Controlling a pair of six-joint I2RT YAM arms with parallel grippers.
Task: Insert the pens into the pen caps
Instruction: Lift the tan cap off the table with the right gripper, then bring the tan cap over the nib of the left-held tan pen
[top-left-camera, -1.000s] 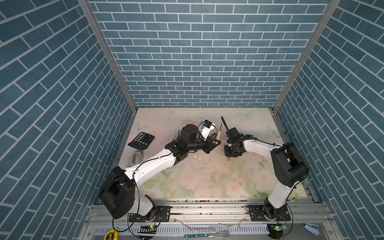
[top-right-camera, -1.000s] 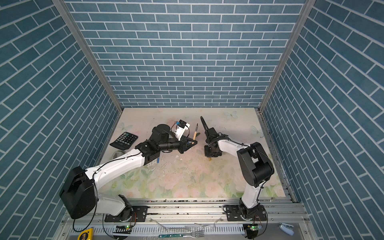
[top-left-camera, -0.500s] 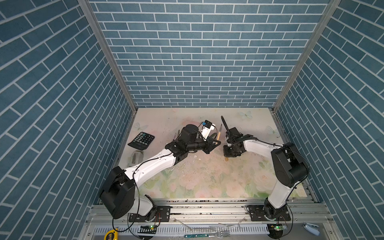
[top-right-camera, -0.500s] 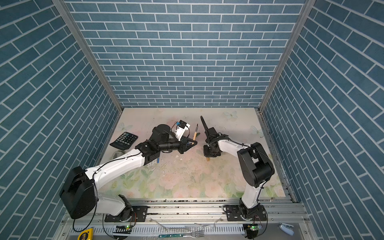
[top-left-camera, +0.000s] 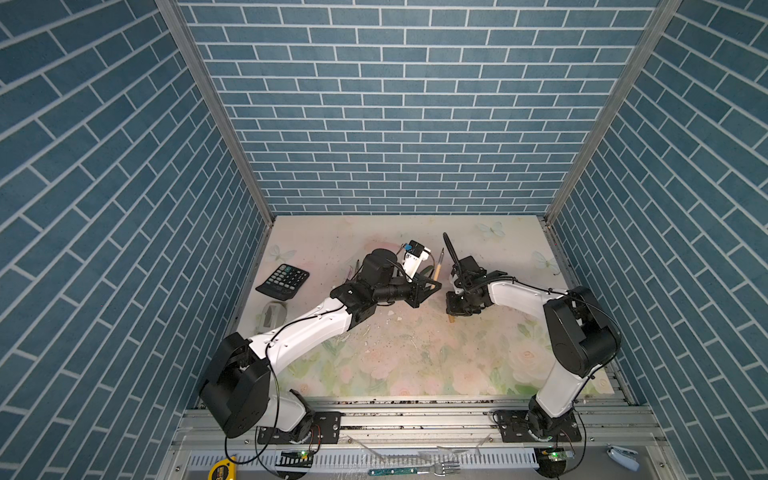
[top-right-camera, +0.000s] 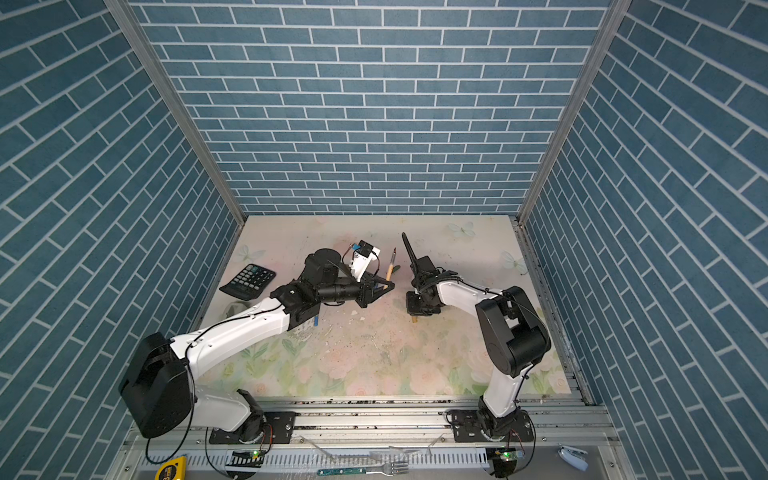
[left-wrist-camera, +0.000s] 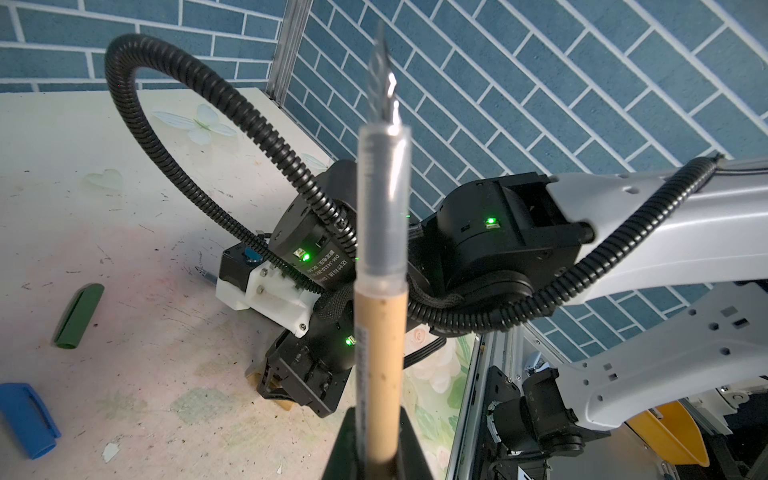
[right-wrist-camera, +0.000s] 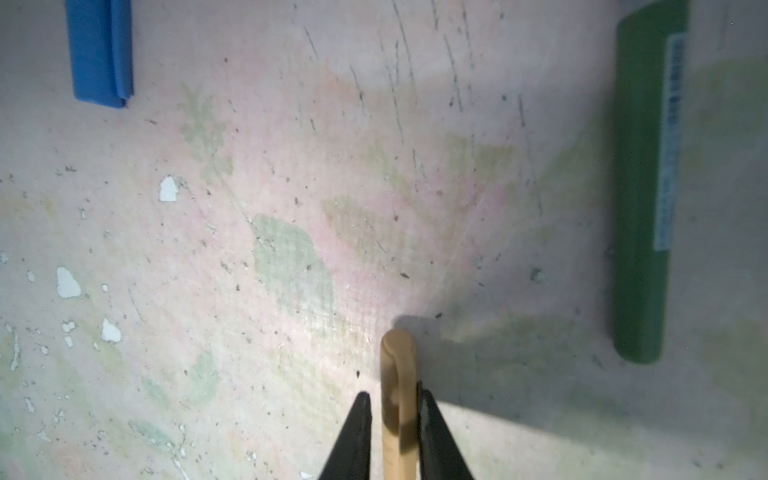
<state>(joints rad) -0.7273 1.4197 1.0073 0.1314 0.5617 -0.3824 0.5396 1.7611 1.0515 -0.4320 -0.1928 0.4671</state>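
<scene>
My left gripper (left-wrist-camera: 380, 415) is shut on a gold pen (left-wrist-camera: 380, 332), whose clear collar and dark pointed tip stick out past the fingers. In both top views this pen (top-left-camera: 437, 268) (top-right-camera: 390, 269) slants up and away from the left gripper (top-left-camera: 430, 286) at mid-table. A little to its right, my right gripper (top-left-camera: 455, 309) points down at the table. Its fingers are part open around a gold pen cap (right-wrist-camera: 398, 361), whose end is at the table surface (top-left-camera: 452, 319). Loose on the table lie a blue cap (right-wrist-camera: 102, 54), a green cap (left-wrist-camera: 79, 318) and a green pen (right-wrist-camera: 644, 187).
A black calculator (top-left-camera: 283, 280) lies at the table's left edge, with a small clear object (top-left-camera: 272, 313) in front of it. A fork (top-left-camera: 415, 471) and a yellow tape measure (top-left-camera: 222, 471) sit on the front rail. Blue brick walls close in three sides.
</scene>
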